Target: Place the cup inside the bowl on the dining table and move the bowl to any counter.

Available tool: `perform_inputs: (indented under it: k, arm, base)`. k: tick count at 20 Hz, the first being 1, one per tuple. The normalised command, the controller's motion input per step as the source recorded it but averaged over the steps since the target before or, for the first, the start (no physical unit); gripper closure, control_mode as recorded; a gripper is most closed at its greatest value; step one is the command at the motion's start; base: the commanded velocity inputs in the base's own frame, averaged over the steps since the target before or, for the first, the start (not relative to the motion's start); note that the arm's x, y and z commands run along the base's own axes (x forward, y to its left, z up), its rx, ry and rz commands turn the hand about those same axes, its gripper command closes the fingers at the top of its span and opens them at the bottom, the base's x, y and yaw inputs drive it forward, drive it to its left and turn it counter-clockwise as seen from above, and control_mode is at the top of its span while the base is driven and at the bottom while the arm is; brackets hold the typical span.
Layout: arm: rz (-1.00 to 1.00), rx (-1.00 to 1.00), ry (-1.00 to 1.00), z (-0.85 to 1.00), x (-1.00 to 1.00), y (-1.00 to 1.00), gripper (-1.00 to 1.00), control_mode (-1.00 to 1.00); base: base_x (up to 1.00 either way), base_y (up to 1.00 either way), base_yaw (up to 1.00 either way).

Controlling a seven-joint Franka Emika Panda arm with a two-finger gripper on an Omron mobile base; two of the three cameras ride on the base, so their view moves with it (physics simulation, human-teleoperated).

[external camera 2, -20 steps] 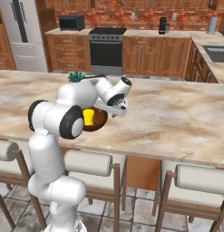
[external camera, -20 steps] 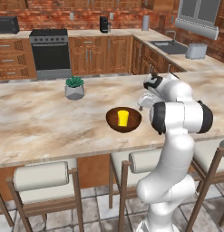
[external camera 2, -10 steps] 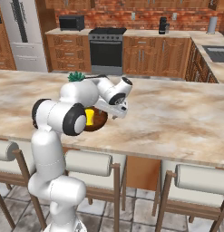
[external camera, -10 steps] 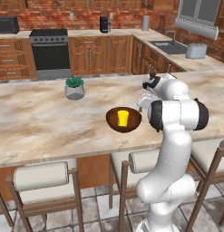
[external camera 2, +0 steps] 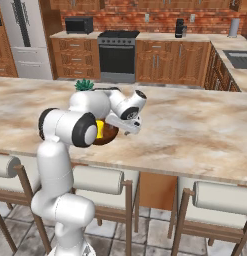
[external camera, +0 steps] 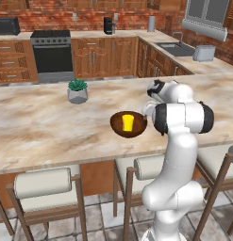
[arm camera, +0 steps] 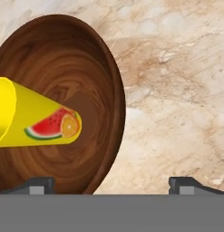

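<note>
cup: the small yellow cup [external camera: 128, 122] stands upright inside the bowl; in my hand view its side carries a watermelon and orange picture [arm camera: 53, 126].
bowl: the round dark wooden bowl [external camera: 119, 127] sits on the dining table, near the edge closest to me.
dining table: a long marble top [external camera: 37, 127] with cushioned stools along my side.
my gripper: my gripper [arm camera: 111, 183] hovers over the bowl's rim, fingers spread wide, one tip [arm camera: 38, 184] over the bowl and the other over bare marble, holding nothing.
plant pot: a grey pot with a green plant [external camera: 77, 92] stands farther back on the table, well apart from the bowl.
</note>
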Motion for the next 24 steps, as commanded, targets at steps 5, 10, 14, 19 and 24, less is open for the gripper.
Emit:
perform_inputs:
  k: [5, 10, 14, 19, 24]
  arm:
    - [0.0, 0.0, 0.0, -0.03, 0.05, 0.05, -1.0, -1.0]
    - [0.0, 0.0, 0.0, -0.03, 0.08, 0.11, -1.0, -1.0]
    - [0.0, 0.0, 0.0, -0.06, 0.11, 0.1, -1.0, -1.0]
    - [0.0, 0.0, 0.0, -0.15, 0.13, 0.0, -1.0, -1.0]
    - [0.0, 0.0, 0.0, -0.11, 0.09, 0.0, -1.0, -1.0]
  base:
    - [0.0, 0.0, 0.0]
    - [0.0, 0.0, 0.0]
    - [0.0, 0.0, 0.0]
    - [0.0, 0.0, 0.0]
    - [0.0, 0.0, 0.0]
